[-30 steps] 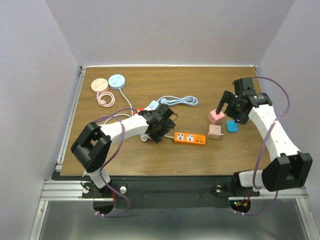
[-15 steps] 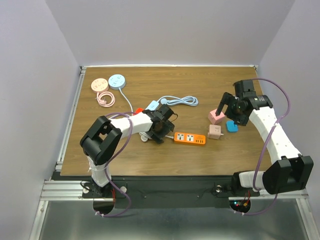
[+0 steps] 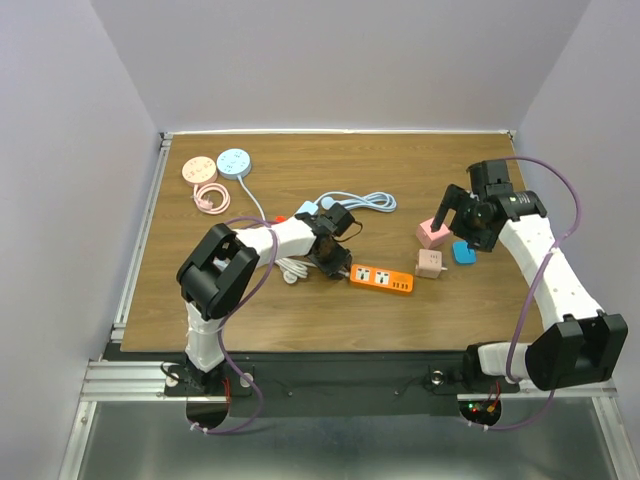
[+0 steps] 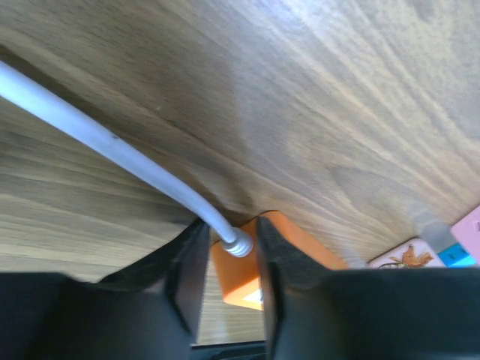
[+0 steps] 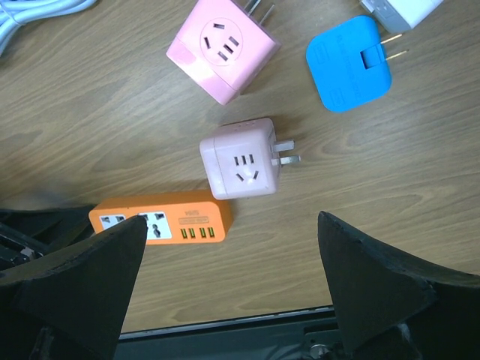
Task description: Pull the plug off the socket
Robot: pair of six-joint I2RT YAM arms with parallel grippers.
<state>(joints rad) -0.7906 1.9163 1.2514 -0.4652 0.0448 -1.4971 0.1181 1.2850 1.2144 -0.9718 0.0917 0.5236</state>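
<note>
An orange socket strip (image 3: 381, 277) lies flat at the table's middle, its white cable (image 4: 112, 142) entering the left end through a ribbed collar. My left gripper (image 3: 338, 262) sits low at that end. In the left wrist view the left gripper (image 4: 229, 232) has its jaws closing at the strip's end (image 4: 240, 274), the collar between them. A white plug (image 3: 291, 271) lies on the wood just left of it. My right gripper (image 3: 458, 222) hovers wide open above the right side; in its wrist view the right gripper (image 5: 232, 217) holds nothing, and the orange strip (image 5: 161, 220) shows bare sockets.
Below the right arm lie a pink cube adapter (image 5: 223, 46), a paler pink cube (image 5: 241, 159) and a blue adapter (image 5: 349, 64). A light blue strip (image 3: 305, 210) with coiled cable (image 3: 360, 202) lies behind the left gripper. Two round sockets (image 3: 218, 165) sit at the back left.
The left gripper has shifted right to the orange strip's cable end and drawn its jaws in around the cable's collar. The right arm has stayed still and open.
</note>
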